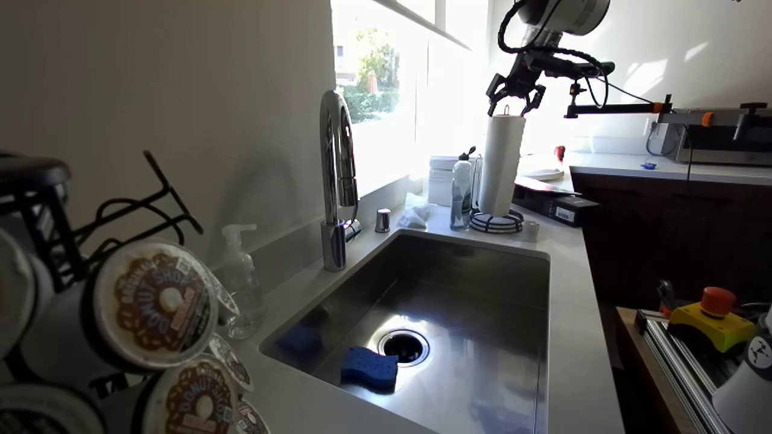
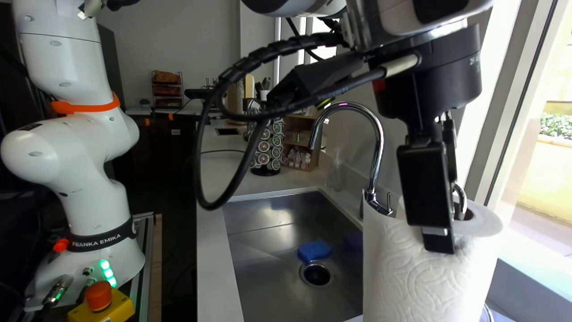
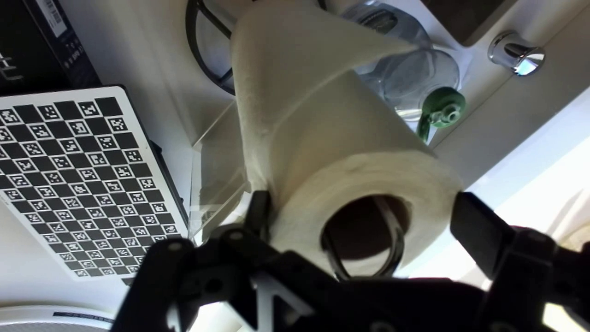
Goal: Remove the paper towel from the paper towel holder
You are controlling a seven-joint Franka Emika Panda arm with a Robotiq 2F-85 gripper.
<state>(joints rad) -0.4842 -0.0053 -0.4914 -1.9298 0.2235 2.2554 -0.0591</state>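
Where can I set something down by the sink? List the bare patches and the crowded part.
Bare: the counter strip between sink and outer edge; the sink floor between blue sponge and that strip. Crowded: around the paper towel holder, with paper towel, bottle and black box close.

The sink holds a sponge; the counter, a faucet near its back edge and a box at its front.

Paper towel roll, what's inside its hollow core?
In the wrist view, the paper towel holder shows as a metal loop jutting from inside the paper towel roll. Deeper in, shadow and the roll's wall hide the rest.
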